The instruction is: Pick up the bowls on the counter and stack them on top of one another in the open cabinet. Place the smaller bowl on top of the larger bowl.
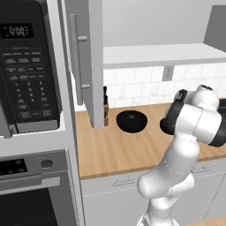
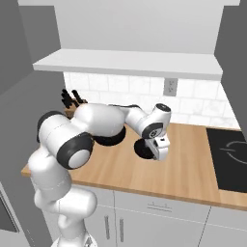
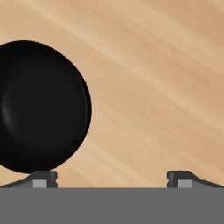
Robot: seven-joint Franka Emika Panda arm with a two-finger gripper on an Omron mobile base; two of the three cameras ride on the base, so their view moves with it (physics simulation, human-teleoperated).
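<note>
Two black bowls stand on the wood counter (image 1: 114,150). The wider bowl (image 1: 131,120) sits near the open cabinet door (image 1: 90,66); in the right base view this bowl (image 2: 108,140) is half hidden by my forearm. The narrower bowl (image 1: 166,126) lies to its right, partly behind my arm. My gripper (image 2: 160,157) points down just above the counter beside that narrower bowl (image 2: 144,150). In the hand view the gripper (image 3: 111,179) is open, and the bowl (image 3: 41,107) lies off to the left, near the left fingertip (image 3: 43,178), with bare wood between the fingers.
The cabinet's white shelf (image 1: 167,55) runs above the counter (image 2: 188,169). A microwave (image 1: 26,66) and an oven (image 1: 31,194) stand at the left. A knife block (image 2: 72,100) sits by the wall, and a black stove top (image 2: 229,154) lies to the right.
</note>
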